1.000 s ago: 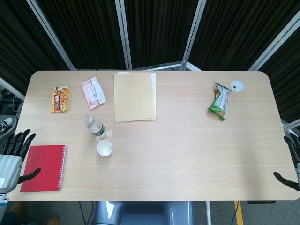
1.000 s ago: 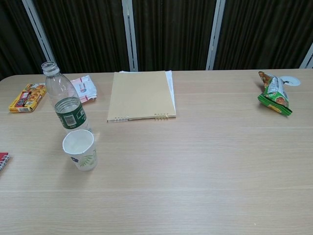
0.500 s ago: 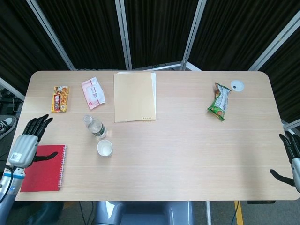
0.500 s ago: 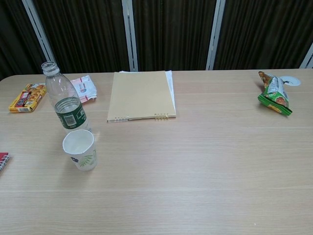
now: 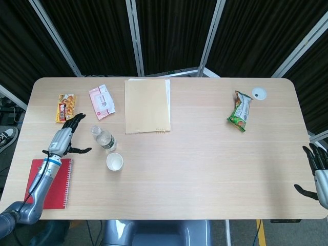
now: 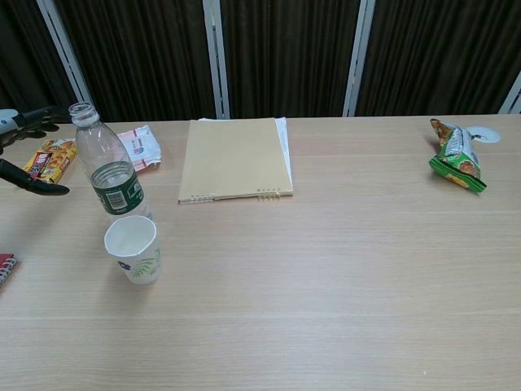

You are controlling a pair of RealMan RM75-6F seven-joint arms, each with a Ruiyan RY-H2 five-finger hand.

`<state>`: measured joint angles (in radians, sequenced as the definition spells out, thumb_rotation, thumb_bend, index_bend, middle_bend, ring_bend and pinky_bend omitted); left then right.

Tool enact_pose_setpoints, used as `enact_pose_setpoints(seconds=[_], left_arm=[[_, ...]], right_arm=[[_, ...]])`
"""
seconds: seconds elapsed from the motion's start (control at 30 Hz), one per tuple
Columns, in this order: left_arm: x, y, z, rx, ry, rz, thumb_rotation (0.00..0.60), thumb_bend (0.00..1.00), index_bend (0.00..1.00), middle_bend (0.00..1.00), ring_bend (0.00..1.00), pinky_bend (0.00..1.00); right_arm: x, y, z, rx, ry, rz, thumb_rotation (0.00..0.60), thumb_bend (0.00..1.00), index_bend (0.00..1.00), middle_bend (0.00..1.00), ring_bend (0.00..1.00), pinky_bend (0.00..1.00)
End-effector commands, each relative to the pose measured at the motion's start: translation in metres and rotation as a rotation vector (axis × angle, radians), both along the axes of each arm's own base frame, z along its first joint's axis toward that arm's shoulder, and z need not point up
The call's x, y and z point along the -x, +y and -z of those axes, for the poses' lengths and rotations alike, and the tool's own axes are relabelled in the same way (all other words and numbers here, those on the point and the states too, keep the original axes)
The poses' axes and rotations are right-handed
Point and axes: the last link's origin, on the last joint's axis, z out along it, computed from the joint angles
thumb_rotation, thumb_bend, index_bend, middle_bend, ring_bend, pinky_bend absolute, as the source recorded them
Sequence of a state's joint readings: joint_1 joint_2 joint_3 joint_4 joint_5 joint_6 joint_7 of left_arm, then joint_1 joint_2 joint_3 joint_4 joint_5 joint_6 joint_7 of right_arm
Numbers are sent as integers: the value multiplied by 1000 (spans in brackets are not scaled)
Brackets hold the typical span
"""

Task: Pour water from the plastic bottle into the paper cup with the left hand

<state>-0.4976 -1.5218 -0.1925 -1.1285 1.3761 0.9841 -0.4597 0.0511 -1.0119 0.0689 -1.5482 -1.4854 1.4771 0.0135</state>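
I'm on the reach: my left hand (image 5: 64,138) hovers just left of the plastic bottle (image 5: 104,139), fingers (image 5: 76,120) spread and thumb out toward it, grasping nothing and not touching it. The bottle stands upright on the surface (image 5: 205,169), cap off, with the paper cup (image 5: 114,162) just in front of it, nearly touching, mouth up. Nothing is poured as far as I can judge. Next I need to slide the hand right so the bottle body sits between thumb and fingers, wrap it around the label, lift clear, then tip the neck over the cup without knocking the cup, which looks light and easy to shove. My right hand (image 5: 319,171) hangs off the far right edge, fingers apart, empty. The head view gives me the whole left arm, the red notebook (image 5: 48,183) under the forearm and the gap to the bottle. The chest view shows only the fingers, thumb and a bit of the hand at its left edge, but it gives me the bottle's open neck and the height of the cup rim, which the top-down look flattens.
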Motion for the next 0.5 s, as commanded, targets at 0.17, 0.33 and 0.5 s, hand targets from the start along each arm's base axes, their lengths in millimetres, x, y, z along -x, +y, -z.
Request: enact_pose_setpoints(seconds=[0.17,0.33,0.5], left_arm=[[6,6,24,41,-31,-30,600,0,0,0,0,0],[-1,13,39,79,-56,-15,600,0,0,0,0,0],[-15,18,54,138,-89,7,600,0,0,0,0,0]], right_arm=[[3,0,0,1,0,12,600,0,0,0,0,0],[4,-1,3,-6,5,14,600,0,0,0,0,0],[3,-3,5,-12,10,15,600,0,0,0,0,0]])
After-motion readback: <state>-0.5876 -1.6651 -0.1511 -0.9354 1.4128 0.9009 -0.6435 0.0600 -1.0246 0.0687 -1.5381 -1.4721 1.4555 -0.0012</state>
